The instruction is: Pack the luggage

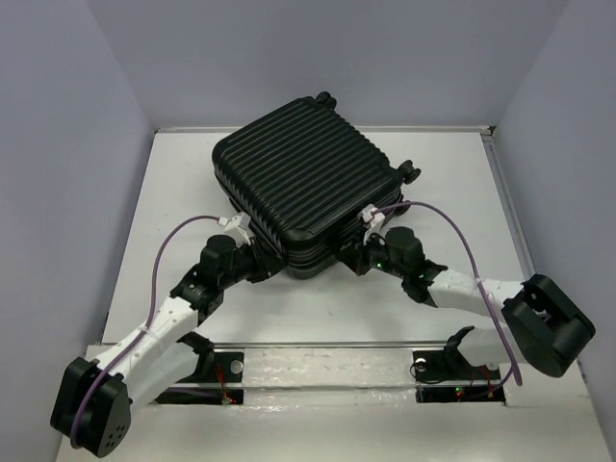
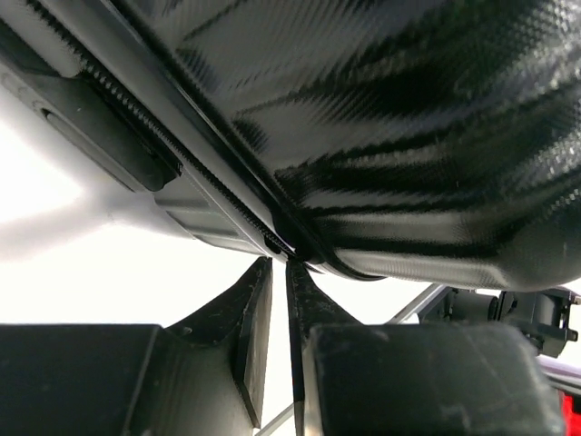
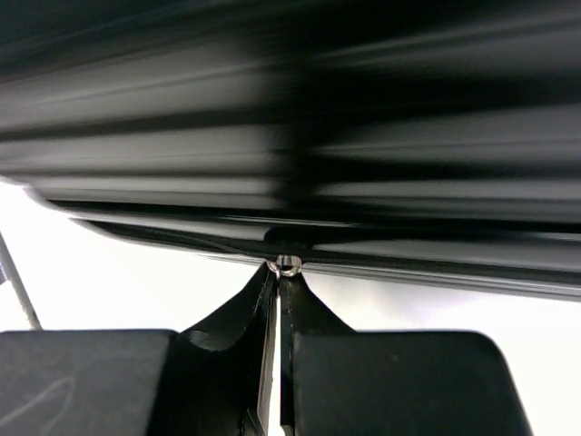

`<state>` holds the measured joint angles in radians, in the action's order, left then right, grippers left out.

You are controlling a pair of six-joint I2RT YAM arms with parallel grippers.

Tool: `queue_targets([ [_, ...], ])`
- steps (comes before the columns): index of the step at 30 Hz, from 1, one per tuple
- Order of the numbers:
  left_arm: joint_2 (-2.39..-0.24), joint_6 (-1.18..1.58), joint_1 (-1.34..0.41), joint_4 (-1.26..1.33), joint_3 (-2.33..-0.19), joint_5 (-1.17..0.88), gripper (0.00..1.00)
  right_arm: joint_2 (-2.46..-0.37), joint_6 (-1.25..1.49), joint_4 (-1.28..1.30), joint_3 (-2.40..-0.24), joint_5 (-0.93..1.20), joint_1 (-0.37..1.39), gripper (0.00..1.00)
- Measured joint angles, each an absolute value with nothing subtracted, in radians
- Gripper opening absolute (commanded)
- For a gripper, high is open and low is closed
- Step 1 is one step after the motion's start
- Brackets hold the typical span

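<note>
The luggage (image 1: 308, 178) is a black ribbed hard-shell suitcase. It lies closed on the white table (image 1: 318, 313), tilted, with its near corner towards the arms. My left gripper (image 1: 260, 265) is at its near left edge. In the left wrist view the gripper (image 2: 278, 263) has only a thin gap, tips against the zipper seam (image 2: 182, 154) of the luggage (image 2: 381, 136); no tab shows between them. My right gripper (image 1: 361, 258) is at the near right edge. In the right wrist view it (image 3: 280, 269) is shut on a silver zipper pull ring (image 3: 287, 264) under the shell (image 3: 363, 136).
Caster wheels stick out at the suitcase's far corner (image 1: 325, 97) and right corner (image 1: 409, 171). Grey walls close in the table on three sides, with a raised rim (image 1: 505, 212) on the right. Purple cables loop off both arms. The right arm (image 2: 526, 313) shows in the left wrist view.
</note>
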<state>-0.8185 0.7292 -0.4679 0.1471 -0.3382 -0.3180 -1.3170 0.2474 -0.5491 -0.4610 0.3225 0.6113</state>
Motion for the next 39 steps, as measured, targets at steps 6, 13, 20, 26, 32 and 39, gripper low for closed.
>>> queue_targets([
  [6, -1.002, 0.731, -0.55, 0.154, -0.459, -0.325, 0.22, -1.345, 0.276, -0.435, -0.55, -0.013, 1.037, 0.07],
  [13, -1.073, 0.719, -0.582, 0.108, -0.526, -0.341, 0.22, -1.523, 0.303, -0.194, -0.809, -0.398, 1.207, 0.07],
  [20, -1.104, 0.662, -0.559, 0.036, -0.561, -0.287, 0.71, -1.647, 0.292, -0.193, -0.91, -0.604, 1.251, 0.07],
  [26, -1.052, 0.552, -0.454, -0.233, -0.694, -0.213, 0.96, -1.668, 0.329, -0.443, -0.832, -0.651, 1.267, 0.07],
  [32, -0.992, 0.481, -0.276, -0.23, -1.024, -0.216, 0.99, -1.475, 0.423, -0.455, -0.656, -0.549, 1.32, 0.8],
  [39, -1.189, 0.455, -0.13, -0.197, -1.295, -0.229, 0.94, -1.196, 0.558, -0.276, -0.571, -0.464, 1.364, 0.18],
])
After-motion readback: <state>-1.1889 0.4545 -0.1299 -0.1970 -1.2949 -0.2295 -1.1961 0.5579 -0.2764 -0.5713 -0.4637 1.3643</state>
